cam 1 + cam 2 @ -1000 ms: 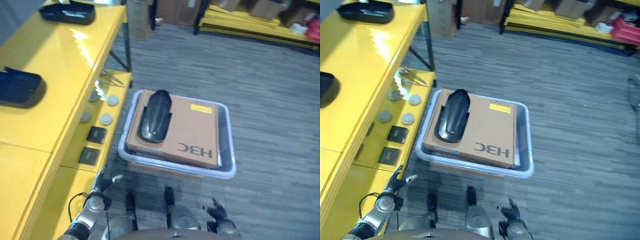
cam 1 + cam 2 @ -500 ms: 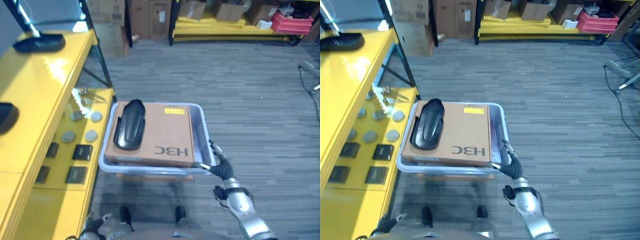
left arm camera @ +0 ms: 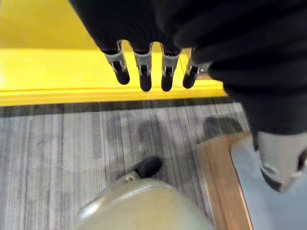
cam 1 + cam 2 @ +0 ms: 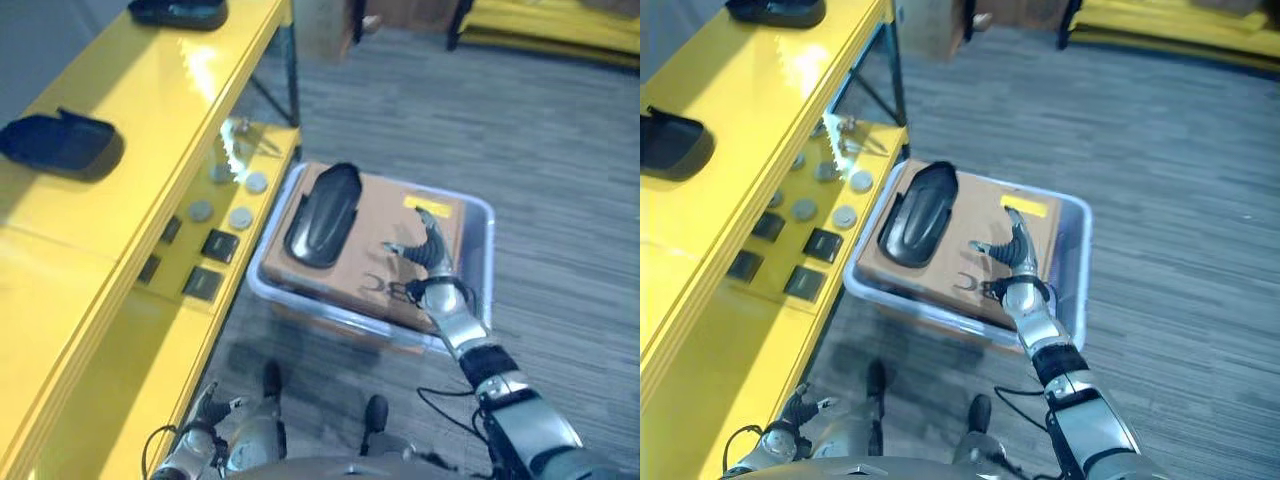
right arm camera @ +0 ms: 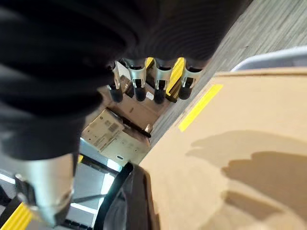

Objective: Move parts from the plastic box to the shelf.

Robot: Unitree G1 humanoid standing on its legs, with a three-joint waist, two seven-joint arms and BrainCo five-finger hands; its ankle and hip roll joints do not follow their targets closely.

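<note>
The right hand (image 4: 425, 252) hovers with relaxed, spread fingers over the brown cardboard box (image 4: 375, 255) in the pale plastic box (image 4: 478, 262), mid-frame. The glossy black curved part (image 4: 321, 213) lies just left of it; a shallow grasp could let it slide. The left hand (image 3: 152, 67) hangs empty-fingered at lower left, beside the yellow metal shelf (image 4: 120, 190).

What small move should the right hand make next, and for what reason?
Probably it should move sideways toward the black part and lower onto it. The right hand hovers open above the cardboard box in the plastic box, beside the part and holding nothing. The left hand hangs open, low by the yellow shelf.
</note>
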